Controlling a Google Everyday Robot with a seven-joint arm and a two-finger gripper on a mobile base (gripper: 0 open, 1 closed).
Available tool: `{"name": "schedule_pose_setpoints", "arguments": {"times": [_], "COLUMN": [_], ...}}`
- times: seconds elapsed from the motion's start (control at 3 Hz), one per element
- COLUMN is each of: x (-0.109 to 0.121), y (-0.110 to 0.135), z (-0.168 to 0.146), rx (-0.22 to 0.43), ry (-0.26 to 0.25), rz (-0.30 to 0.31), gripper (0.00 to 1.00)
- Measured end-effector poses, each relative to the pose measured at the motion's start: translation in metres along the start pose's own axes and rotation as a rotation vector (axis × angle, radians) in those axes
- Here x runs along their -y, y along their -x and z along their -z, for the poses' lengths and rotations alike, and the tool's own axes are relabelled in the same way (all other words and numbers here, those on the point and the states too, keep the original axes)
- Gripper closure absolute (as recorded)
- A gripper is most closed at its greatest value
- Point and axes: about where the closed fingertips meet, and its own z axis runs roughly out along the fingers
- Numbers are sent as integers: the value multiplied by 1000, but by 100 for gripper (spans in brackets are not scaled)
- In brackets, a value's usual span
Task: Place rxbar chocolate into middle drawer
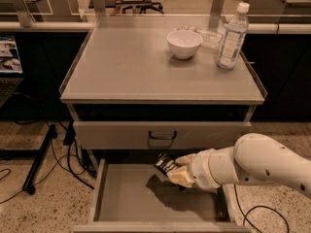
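Note:
The rxbar chocolate (165,164), a small black wrapper with pale marks, is held in my gripper (178,171) above the open middle drawer (126,193). The gripper's tan fingers (181,176) are shut on the bar's right end. The white arm reaches in from the lower right. The bar hangs a little above the drawer's grey floor and casts a dark shadow there. The drawer is pulled out toward the camera, under a closed grey drawer front with a dark handle (163,136).
On the cabinet top (121,67) stand a white bowl (184,43), a clear plastic water bottle (232,36) and a small clear container (210,37). Black cables and a stand leg (41,157) lie on the floor at the left.

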Motion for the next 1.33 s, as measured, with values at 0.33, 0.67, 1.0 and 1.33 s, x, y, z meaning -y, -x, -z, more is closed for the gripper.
{"name": "schedule_pose_setpoints", "arguments": {"times": [0.33,0.67,1.0,1.33], "x": [20,38,57,68], "y": [-26,-50,-75,-92], "z": [-26,-51,-77,-90], "rx": [-8,-26,-63,-95], "ry": [-19,-33,-49,-50], "rz": [-51,-104,-154,-193], "gripper": [100,100,100,100]}}
